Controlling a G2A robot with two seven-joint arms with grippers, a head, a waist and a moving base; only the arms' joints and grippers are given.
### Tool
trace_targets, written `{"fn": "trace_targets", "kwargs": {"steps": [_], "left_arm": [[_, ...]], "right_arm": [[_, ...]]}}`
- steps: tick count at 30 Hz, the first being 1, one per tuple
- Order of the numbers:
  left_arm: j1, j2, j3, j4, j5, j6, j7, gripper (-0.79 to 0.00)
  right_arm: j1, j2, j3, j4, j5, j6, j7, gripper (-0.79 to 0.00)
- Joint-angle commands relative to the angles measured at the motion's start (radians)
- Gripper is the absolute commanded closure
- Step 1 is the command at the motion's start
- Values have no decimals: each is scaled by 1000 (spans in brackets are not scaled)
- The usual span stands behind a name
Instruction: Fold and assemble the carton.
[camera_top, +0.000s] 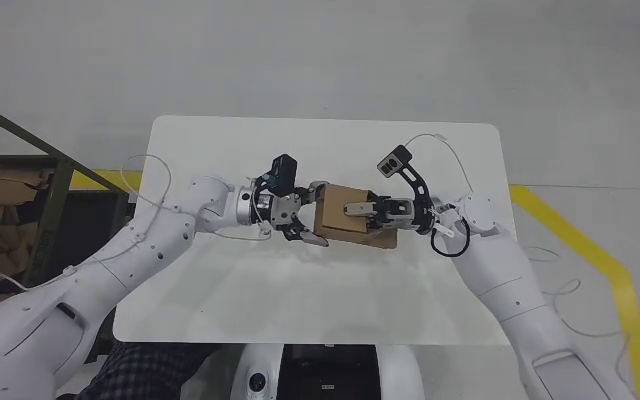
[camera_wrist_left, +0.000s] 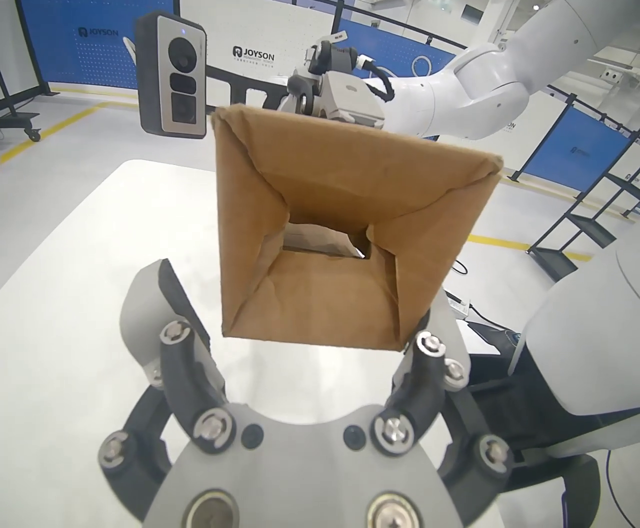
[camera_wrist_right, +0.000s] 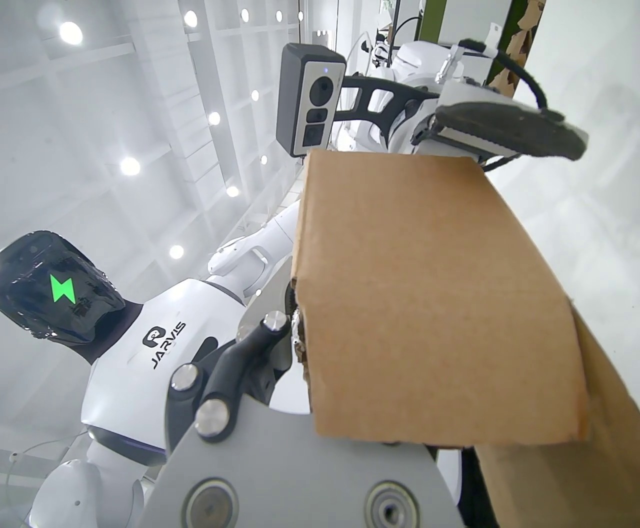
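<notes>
Top view: the carton (camera_top: 338, 228) is held between the two arms over the middle of the white surface (camera_top: 300, 290), and appears to be lifted off it. From the left wrist its near end is seen open, while the far-end flaps (camera_wrist_left: 325, 285) are folded inward with a small gap between them. The right jaws are judged to be closed on the carton's upper wall, since nothing else is seen carrying it. The left jaws are spread open at the near end, one finger (camera_wrist_left: 432, 345) just beside a lower corner and the other standing apart. Squaring the tube and seating the far flaps is judged to be the step in hand. It is best done with the right grip held firm and the walls pressed evenly, so that no panel is buckled.
</notes>
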Motion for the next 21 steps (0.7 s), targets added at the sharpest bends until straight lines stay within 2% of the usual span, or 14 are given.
{"fn": "trace_targets", "kwargs": {"steps": [1, 4, 12, 16, 17, 18, 19, 20, 21], "left_arm": [[2, 1, 0, -1, 8, 0, 2, -591], [4, 3, -1, -2, 15, 0, 7, -548], [8, 5, -3, -2, 16, 0, 10, -533], [10, 4, -2, -2, 8, 0, 11, -493], [10, 4, -2, -2, 5, 0, 12, -489], [11, 4, -2, -1, 2, 0, 12, -489], [11, 4, -2, 0, -2, 0, 13, -493], [12, 4, -2, 2, -5, 0, 13, -493], [13, 4, -2, 2, -9, 0, 14, -499]], "right_arm": [[0, 0, 1, -1, -2, 1, -2, 0], [0, -1, 2, -2, -6, 4, -2, 0], [-1, -3, 3, -4, -10, 7, -4, 0], [-1, -4, 6, -1, -7, 9, -4, 0], [-2, -4, 7, 0, -7, 9, -5, -169], [-3, -4, 8, 1, -7, 9, -7, -302], [-3, -4, 10, 1, -6, 9, -8, -388], [-4, -4, 11, 1, -5, 8, -8, -628], [-5, -4, 13, 2, -5, 8, -8, -785]]}}
